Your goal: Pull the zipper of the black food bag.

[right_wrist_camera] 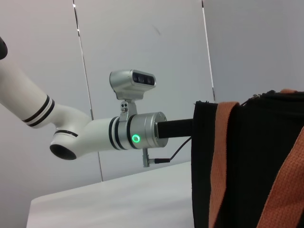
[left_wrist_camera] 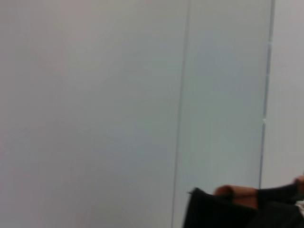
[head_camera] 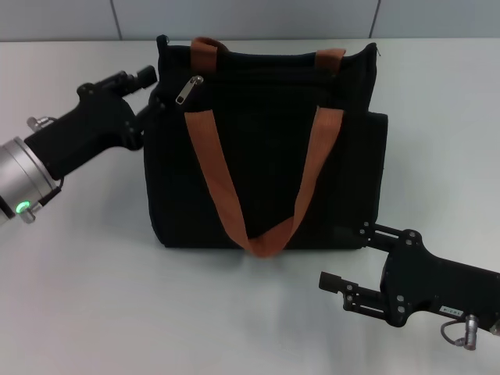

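The black food bag [head_camera: 266, 148] stands upright mid-table, one of its two orange-brown handles [head_camera: 219, 180] hanging down the front. The zipper [head_camera: 188, 90], a small silver pull tab, lies at the bag's top left corner. My left gripper [head_camera: 153, 92] is at that corner beside the bag's left side, open, with the tab just past its fingertips. My right gripper [head_camera: 344, 254] stands open near the bag's lower right corner, holding nothing; its upper finger [head_camera: 371, 230] is close to the bag. The right wrist view shows the bag's side [right_wrist_camera: 247, 161] and the left arm [right_wrist_camera: 135, 137] behind it.
The white table [head_camera: 94, 312] runs all around the bag. A grey panelled wall [head_camera: 250, 16] stands behind it. In the left wrist view only the wall and a corner of the bag [left_wrist_camera: 213, 211] show.
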